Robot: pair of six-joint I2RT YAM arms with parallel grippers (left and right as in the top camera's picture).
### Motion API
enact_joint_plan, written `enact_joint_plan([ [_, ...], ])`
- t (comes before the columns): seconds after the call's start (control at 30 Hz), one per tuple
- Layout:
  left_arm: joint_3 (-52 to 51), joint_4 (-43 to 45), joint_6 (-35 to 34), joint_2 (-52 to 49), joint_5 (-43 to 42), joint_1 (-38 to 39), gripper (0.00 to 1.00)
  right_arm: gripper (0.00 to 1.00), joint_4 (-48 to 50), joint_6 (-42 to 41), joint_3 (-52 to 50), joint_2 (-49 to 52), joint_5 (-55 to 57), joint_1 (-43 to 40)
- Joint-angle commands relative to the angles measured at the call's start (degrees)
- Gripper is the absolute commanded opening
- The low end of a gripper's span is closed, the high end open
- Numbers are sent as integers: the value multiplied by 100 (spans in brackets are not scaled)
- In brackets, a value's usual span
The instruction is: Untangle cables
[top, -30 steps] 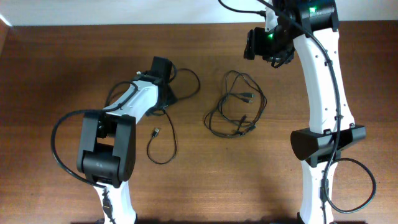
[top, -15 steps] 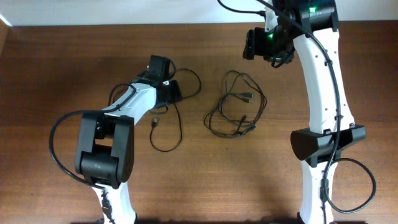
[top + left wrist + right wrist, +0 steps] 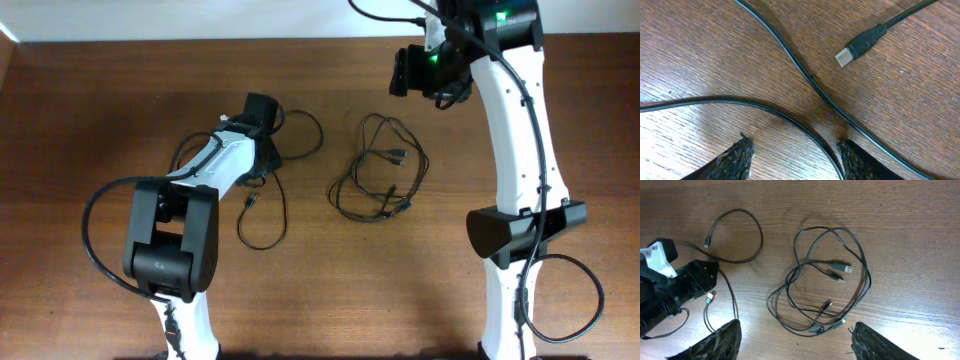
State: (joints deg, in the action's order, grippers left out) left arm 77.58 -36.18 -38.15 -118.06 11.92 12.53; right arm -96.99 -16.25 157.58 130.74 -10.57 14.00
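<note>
A dark brown wooden table with fine grain [image 3: 90, 120] is filling nearly the whole overhead view. Along its far edge a narrow white strip [image 3: 200, 18] is showing, and it is hard to say whether it is wall or floor. Light is falling from above, laying a pale sheen [image 3: 920, 330] on the wood in the right wrist view, and soft shadows are lying on the tabletop.
</note>
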Motion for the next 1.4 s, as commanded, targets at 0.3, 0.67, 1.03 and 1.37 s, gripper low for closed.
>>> enact_joint_plan([
  [0.3, 1038, -1722, -581, -581, -763, -79, 65, 72, -33, 256, -7, 24, -35, 175],
  [0.67, 1038, -791, -1827, -763, -459, -125, 86, 72, -33, 404, -7, 24, -35, 175],
  [1.03, 1036, -634, -1862, -1198, -372, -125, 83, 73, -33, 404, -7, 24, -33, 175],
  [1.37, 1036, -1665, -798, -1405, -417, -136, 45, 73, -35, 404, -7, 24, -35, 175],
])
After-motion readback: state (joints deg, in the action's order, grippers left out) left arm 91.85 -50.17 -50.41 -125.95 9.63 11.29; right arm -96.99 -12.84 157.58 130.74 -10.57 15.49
